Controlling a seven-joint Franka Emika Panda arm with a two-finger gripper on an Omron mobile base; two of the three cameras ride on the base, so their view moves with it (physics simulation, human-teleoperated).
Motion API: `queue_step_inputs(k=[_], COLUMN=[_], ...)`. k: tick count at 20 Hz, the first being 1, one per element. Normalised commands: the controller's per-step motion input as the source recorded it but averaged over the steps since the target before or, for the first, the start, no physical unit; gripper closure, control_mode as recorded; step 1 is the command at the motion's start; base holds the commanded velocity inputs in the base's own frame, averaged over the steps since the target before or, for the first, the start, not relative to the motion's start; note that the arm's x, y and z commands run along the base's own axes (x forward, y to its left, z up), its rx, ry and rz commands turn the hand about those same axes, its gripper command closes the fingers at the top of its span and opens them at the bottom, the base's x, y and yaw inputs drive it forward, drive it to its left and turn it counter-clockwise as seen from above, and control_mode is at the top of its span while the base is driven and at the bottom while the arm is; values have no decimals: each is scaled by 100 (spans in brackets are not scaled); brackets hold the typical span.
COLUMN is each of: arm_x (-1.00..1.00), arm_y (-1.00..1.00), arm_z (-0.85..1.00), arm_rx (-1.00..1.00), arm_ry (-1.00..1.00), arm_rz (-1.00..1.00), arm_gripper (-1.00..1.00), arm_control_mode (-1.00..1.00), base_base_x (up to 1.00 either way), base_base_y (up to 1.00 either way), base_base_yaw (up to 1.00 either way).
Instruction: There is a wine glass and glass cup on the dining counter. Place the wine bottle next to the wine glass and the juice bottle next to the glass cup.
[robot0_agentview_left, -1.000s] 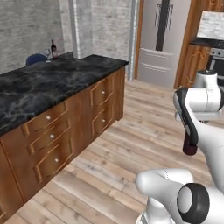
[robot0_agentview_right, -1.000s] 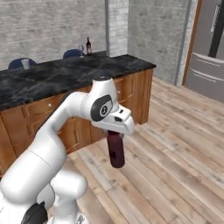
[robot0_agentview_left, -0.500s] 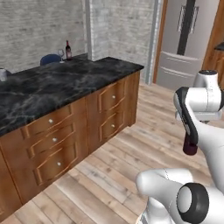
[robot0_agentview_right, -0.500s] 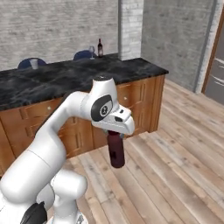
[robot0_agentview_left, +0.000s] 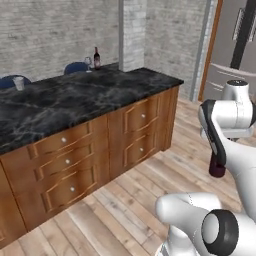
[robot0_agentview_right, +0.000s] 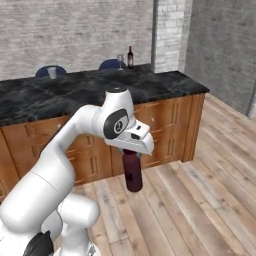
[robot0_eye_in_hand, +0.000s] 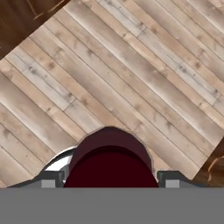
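One bottle, the short maroon juice bottle (robot0_agentview_right: 133, 172), hangs upright from your gripper (robot0_agentview_right: 133, 153), whose fingers are closed on its neck; in the hand view the bottle's dark red shoulder sits between the two tips, above bare plank floor (robot0_eye_in_hand: 131, 70). The arm carries it clear of the dining counter (robot0_agentview_right: 150, 82), over the floor in front of the wood drawer fronts (robot0_agentview_left: 75, 165).

On the far side of the black marble slab the wine bottle (robot0_agentview_right: 130, 56) stands upright just beside the wine glass (robot0_agentview_right: 120, 60), so that half of the task reads as done. The glass cup (robot0_agentview_right: 52, 73) stands alone, well apart from them, farther along the same far edge toward the left of both base views, near a blue chair back (robot0_agentview_right: 50, 71).

The step in hand is judged to be transport of the juice bottle toward the glass cup. The next move calls for you to bring the base up alongside the counter near the cup, lift the bottle above the slab's edge, reach across to the far side and set it down upright just beside the cup without knocking it.
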Motion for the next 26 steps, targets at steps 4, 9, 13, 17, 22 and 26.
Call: queue_step_inputs(k=[4,9,13,17,22,26], arm_x=[0,0,0,0,0,0], arm_y=[0,0,0,0,0,0], arm_z=[0,0,0,0,0,0], arm_rx=[0,0,0,0,0,0], arm_ry=[0,0,0,0,0,0], arm_rz=[0,0,0,0,0,0], arm_gripper=[100,100,100,100,100,100], arm_control_mode=[100,100,100,100,100,100], base_base_x=[56,51,52,53,52,53], base_base_y=[-34,-49,-55,-55,-55,-54], base_base_yaw=[22,6,0,0,0,0])
